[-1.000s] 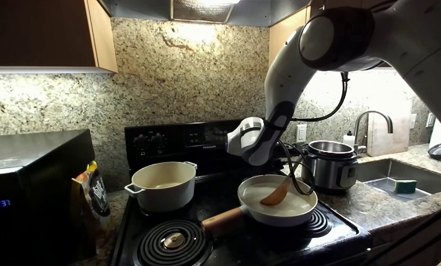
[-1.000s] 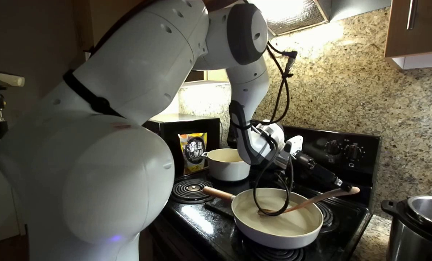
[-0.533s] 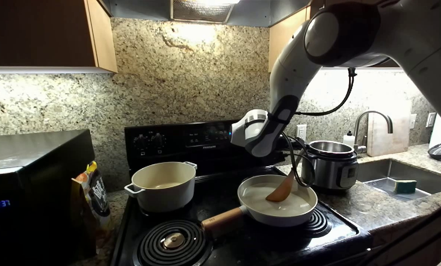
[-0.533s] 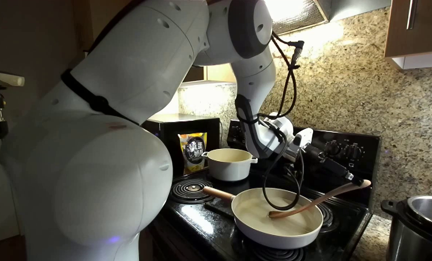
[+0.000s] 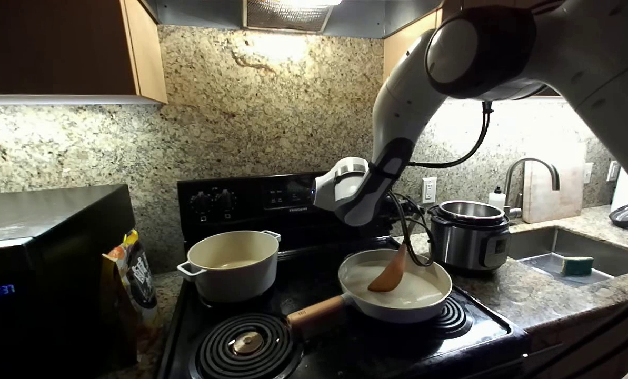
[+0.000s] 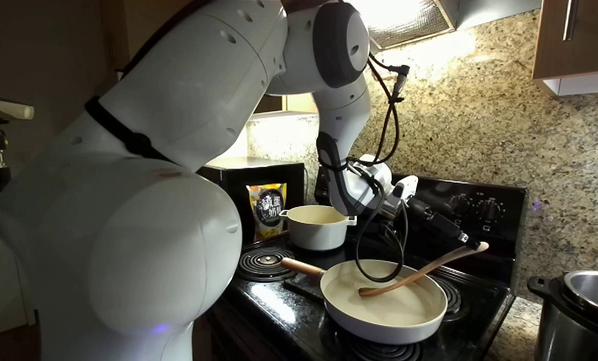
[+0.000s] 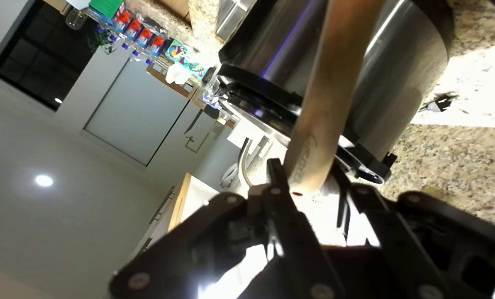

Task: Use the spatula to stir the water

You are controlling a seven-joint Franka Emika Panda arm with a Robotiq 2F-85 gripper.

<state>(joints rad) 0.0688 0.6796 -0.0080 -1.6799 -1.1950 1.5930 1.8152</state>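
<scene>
The spatula (image 5: 390,273) stands tilted in the cream frying pan (image 5: 398,314), and its wide blade end dips into the shallow pale water (image 5: 419,295). The spatula (image 6: 429,265), pan (image 6: 384,332) and water (image 6: 394,308) show in both exterior views. My gripper (image 6: 471,244) is shut on the upper end of the spatula's handle, beyond the pan's rim. In the wrist view the handle (image 7: 330,95) sits between the fingertips of the gripper (image 7: 307,176). In an exterior view the gripper is mostly hidden behind the arm and its cable.
A cream two-handled pot (image 5: 237,287) stands on a rear burner. A steel pressure cooker (image 5: 464,252) stands on the counter beside the stove. The stove's black back panel (image 6: 489,220) is close behind the gripper. A cable loop (image 6: 357,260) hangs low over the pan. The pan's handle (image 5: 316,310) points outward.
The arm has swung right, then back left in both exterior views, with the spatula in the gripper. The blade has moved only a little in the pan, and the gripper is slightly higher than one second ago.
</scene>
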